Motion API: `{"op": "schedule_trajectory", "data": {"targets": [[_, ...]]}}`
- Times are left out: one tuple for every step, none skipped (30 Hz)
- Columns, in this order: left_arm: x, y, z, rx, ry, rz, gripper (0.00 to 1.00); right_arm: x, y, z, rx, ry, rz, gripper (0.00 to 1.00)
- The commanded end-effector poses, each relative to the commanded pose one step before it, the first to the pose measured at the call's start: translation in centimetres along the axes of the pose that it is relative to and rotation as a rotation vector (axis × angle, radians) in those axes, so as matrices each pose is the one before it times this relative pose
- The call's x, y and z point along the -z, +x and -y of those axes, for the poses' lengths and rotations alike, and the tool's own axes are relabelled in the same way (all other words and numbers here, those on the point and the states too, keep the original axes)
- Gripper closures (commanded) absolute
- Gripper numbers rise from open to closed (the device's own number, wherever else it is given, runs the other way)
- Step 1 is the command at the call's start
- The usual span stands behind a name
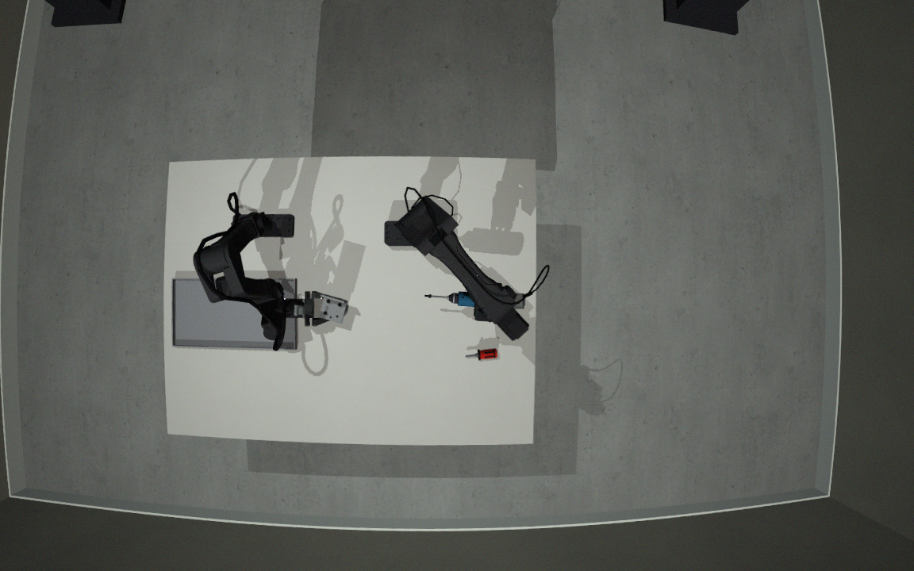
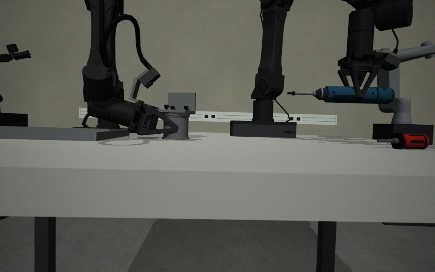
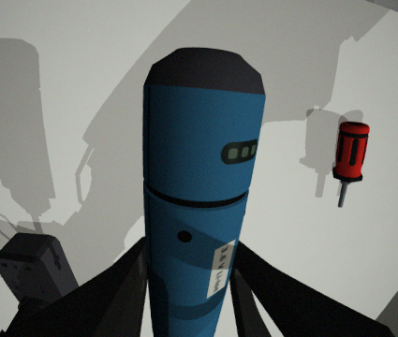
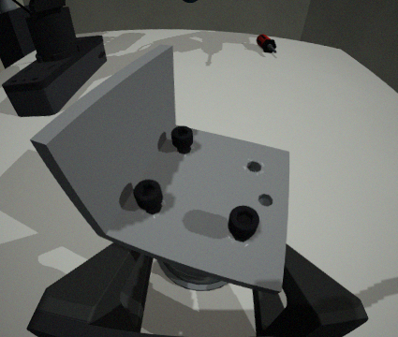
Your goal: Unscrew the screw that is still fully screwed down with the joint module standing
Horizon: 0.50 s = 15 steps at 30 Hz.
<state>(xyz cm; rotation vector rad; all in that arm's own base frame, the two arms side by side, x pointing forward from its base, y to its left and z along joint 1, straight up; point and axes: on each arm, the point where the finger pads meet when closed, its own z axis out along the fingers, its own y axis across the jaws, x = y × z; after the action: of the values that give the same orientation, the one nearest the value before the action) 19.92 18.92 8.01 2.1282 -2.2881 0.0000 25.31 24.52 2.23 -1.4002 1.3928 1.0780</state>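
Observation:
The blue electric screwdriver [image 1: 465,299] [image 2: 344,93] [image 3: 199,140] hangs level above the table, its bit pointing towards the joint module. My left gripper [image 2: 361,93] [image 3: 189,247] is shut on its barrel. The joint module [image 2: 179,125] [image 4: 196,279] stands upright on the table, with my right gripper [image 2: 172,127] [image 4: 208,262] shut on its body. The L-shaped bracket [image 1: 332,301] [image 2: 181,99] [image 4: 217,178] sits on top. Three black screws stand in it: two beside its wall [image 4: 182,136] [image 4: 148,192] show shank under their heads; the third screw [image 4: 243,220] is near the front edge, its height unclear. Two holes show no head.
A red screwdriver [image 1: 488,353] [image 2: 415,141] [image 3: 352,150] [image 4: 264,42] lies on the table nearer the exterior camera than the blue one. A grey tray [image 1: 173,312] [image 2: 43,133] lies partly under the right arm. The left arm's base [image 2: 263,129] [image 4: 35,103] stands behind the space between module and blue screwdriver.

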Motion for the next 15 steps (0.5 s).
{"op": "schedule_trajectory", "data": {"targets": [[2.593, -0.843, 1.444, -0.01458, 0.06602, 0.06883, 0.58, -0.234, -0.671, -0.416, 0.01875, -0.02043, 0.01391, 0.41], [0.012, -0.021, 0.023, -0.00028, 0.001, 0.00104, 0.58, 0.0, 0.0, 0.0, 0.0, 0.0, 0.0, 0.41], [0.012, -0.021, 0.023, -0.00028, 0.001, 0.00104, 0.58, 0.0, 0.0, 0.0, 0.0, 0.0, 0.0, 0.41], [0.012, -0.021, 0.023, -0.00028, 0.001, 0.00105, 0.58, 0.0, 0.0, 0.0, 0.0, 0.0, 0.0, 0.41], [0.012, -0.021, 0.024, -0.00028, 0.00102, 0.00106, 0.58, 0.0, 0.0, 0.0, 0.0, 0.0, 0.0, 0.41], [0.012, -0.022, 0.024, -0.00028, 0.00103, 0.00107, 0.58, 0.0, 0.0, 0.0, 0.0, 0.0, 0.0, 0.41], [0.012, -0.022, 0.024, -0.00028, 0.00104, 0.00109, 0.58, 0.0, 0.0, 0.0, 0.0, 0.0, 0.0, 0.41], [0.012, -0.022, 0.024, -0.00028, 0.00105, 0.00109, 0.58, 0.0, 0.0, 0.0, 0.0, 0.0, 0.0, 0.41], [0.012, -0.022, 0.024, -0.00028, 0.00104, 0.00109, 0.58, 0.0, 0.0, 0.0, 0.0, 0.0, 0.0, 0.41], [0.012, -0.022, 0.024, -0.00028, 0.00104, 0.00108, 0.58, 0.0, 0.0, 0.0, 0.0, 0.0, 0.0, 0.41], [0.012, -0.022, 0.024, -0.00028, 0.00103, 0.00108, 0.58, 0.0, 0.0, 0.0, 0.0, 0.0, 0.0, 0.41], [0.012, -0.022, 0.024, -0.00028, 0.00102, 0.00107, 0.58, 0.0, 0.0, 0.0, 0.0, 0.0, 0.0, 0.41], [0.012, -0.022, 0.024, -0.00028, 0.00102, 0.00106, 0.58, 0.0, 0.0, 0.0, 0.0, 0.0, 0.0, 0.41], [0.0, 0.0, 0.0, 0.0, 0.0, 0.0, 0.58, 0.0, 0.0, 0.0, 0.0, 0.0, 0.0, 0.41], [0.0, 0.0, 0.0, 0.0, 0.0, 0.0, 0.58, 0.0, 0.0, 0.0, 0.0, 0.0, 0.0, 0.41]]}}
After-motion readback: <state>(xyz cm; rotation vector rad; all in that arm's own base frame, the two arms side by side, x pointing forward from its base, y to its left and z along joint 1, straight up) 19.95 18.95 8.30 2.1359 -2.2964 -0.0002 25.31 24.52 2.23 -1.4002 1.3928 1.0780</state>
